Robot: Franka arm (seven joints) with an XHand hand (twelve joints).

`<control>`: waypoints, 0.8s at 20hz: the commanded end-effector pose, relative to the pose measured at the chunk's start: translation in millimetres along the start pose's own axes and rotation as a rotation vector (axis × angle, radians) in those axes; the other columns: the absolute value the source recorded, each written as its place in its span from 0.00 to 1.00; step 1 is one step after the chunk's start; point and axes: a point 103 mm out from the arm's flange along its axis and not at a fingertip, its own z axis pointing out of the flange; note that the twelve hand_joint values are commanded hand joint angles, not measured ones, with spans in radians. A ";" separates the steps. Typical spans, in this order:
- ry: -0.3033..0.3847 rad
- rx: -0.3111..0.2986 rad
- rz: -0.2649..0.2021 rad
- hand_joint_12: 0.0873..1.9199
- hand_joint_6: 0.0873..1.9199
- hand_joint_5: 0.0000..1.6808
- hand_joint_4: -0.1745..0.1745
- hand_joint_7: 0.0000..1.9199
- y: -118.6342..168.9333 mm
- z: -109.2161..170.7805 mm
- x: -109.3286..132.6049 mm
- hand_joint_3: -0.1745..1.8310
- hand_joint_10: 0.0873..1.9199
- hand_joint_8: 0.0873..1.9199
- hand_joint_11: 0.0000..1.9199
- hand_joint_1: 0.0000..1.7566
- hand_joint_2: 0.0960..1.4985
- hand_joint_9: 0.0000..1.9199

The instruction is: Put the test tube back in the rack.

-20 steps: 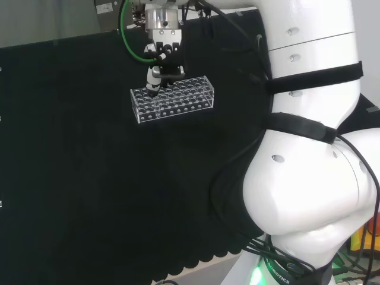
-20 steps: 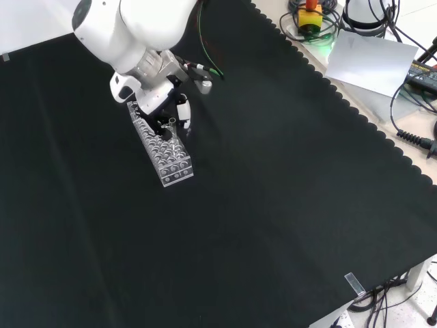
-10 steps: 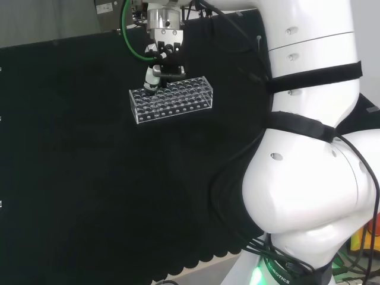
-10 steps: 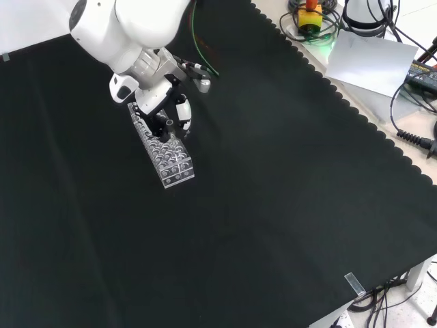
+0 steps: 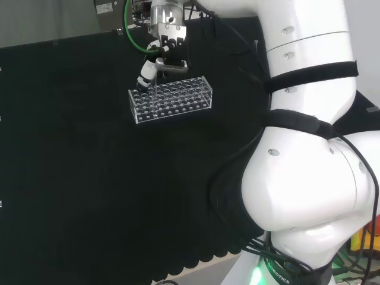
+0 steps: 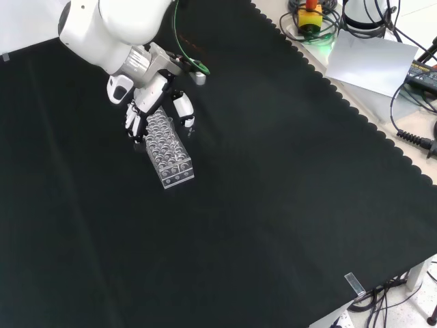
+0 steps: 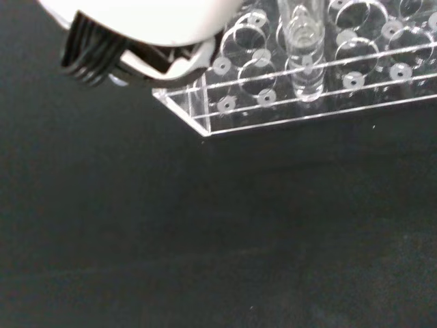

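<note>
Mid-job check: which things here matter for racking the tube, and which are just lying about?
Job:
- test tube, standing in the rack
- clear rack on the black cloth
- hand, fingers spread above the rack

Lying about:
- red and yellow button box
- white sheet
- cables off the cloth's edge

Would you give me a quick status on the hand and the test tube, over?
Hand open above the rack's end, holding nothing. Test tube standing upright in a rack hole. Nothing in the way on the black cloth.
</note>
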 end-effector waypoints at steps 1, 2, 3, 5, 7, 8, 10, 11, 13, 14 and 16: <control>0.019 -0.036 -0.088 0.83 0.09 0.20 0.65 0.00 -20.6 -17.5 10.5 0.35 0.55 0.47 0.05 0.54 0.32 0.10; 0.020 -0.044 -0.101 0.83 0.08 0.20 0.65 0.00 -25.1 -22.0 12.1 0.35 0.55 0.47 0.04 0.54 0.32 0.09; 0.017 -0.053 -0.113 0.83 0.07 0.20 0.65 0.00 -30.2 -27.1 14.1 0.34 0.55 0.46 0.04 0.53 0.32 0.09; 0.018 -0.067 -0.136 0.83 0.06 0.20 0.65 0.00 -41.1 -38.2 18.4 0.34 0.55 0.46 0.03 0.53 0.32 0.08; 0.026 -0.090 -0.158 0.84 0.05 0.20 0.66 0.00 -53.5 -52.3 20.4 0.34 0.55 0.45 0.02 0.53 0.33 0.08; 0.028 -0.099 -0.165 0.84 0.05 0.20 0.66 0.00 -59.2 -59.3 22.0 0.34 0.55 0.45 0.01 0.53 0.33 0.08; 0.043 -0.123 -0.183 0.84 0.04 0.20 0.66 0.00 -70.4 -71.4 24.8 0.34 0.55 0.44 0.01 0.53 0.33 0.07; 0.045 -0.133 -0.190 0.84 0.04 0.20 0.66 0.00 -76.3 -77.5 26.2 0.34 0.55 0.44 0.01 0.53 0.33 0.07; 0.042 -0.156 -0.204 0.84 0.04 0.20 0.66 0.00 -87.0 -85.5 28.8 0.34 0.54 0.44 0.00 0.52 0.33 0.07; 0.041 -0.162 -0.210 0.84 0.04 0.20 0.66 0.00 -92.7 -90.6 29.9 0.34 0.54 0.44 0.00 0.52 0.33 0.07; 0.034 -0.175 -0.218 0.84 0.04 0.20 0.66 0.00 -103.9 -101.6 33.2 0.34 0.54 0.43 0.00 0.52 0.33 0.07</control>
